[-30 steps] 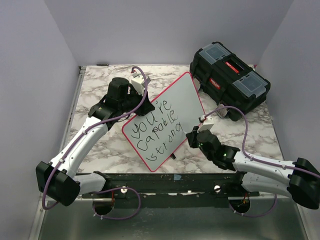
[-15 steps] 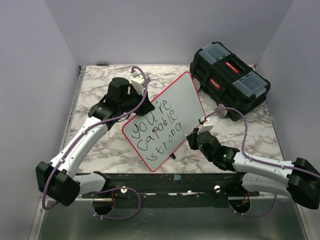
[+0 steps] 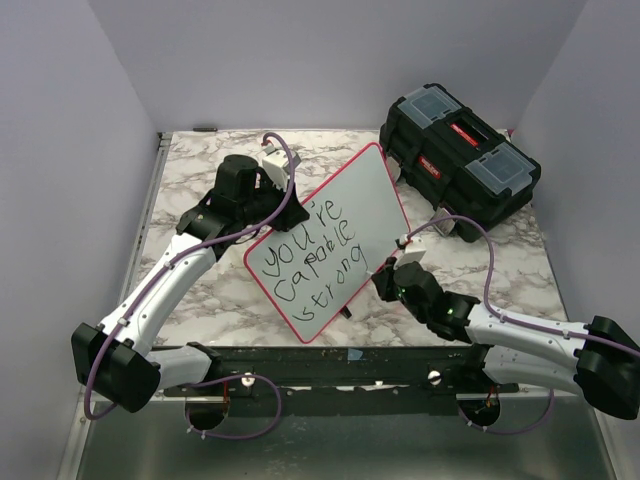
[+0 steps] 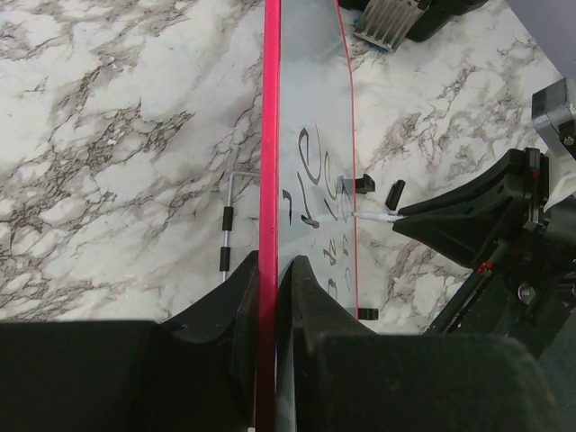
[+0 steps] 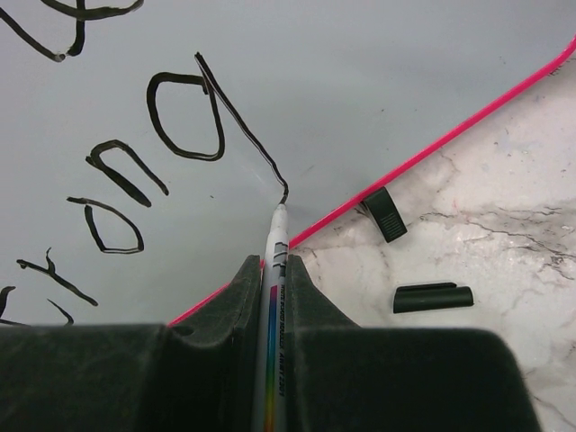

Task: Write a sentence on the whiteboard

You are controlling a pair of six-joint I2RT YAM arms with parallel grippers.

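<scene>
The whiteboard [image 3: 355,205] stands propped at a slant near the middle of the surface [image 3: 190,175], its far corner reaching toward the black toolbox [image 3: 460,150] at the far right corner. The left tool [image 4: 270,270] is pinching the board's red rim, and a metal stand behind it seems to be helping hold it up. The right tool [image 5: 270,265] is pressed together on a marker [image 5: 278,229] whose tip rests at the tail of the last "g" in the sentence [image 3: 310,255], just beside the rim and a black clip [image 5: 385,214]. My worry is the edge: any longer stroke would run the tip off the board onto the rim or the marble. A hard push could also swing the board in that one-sided pinch and drag a stray line, and lifting away low might smear "strong".
</scene>
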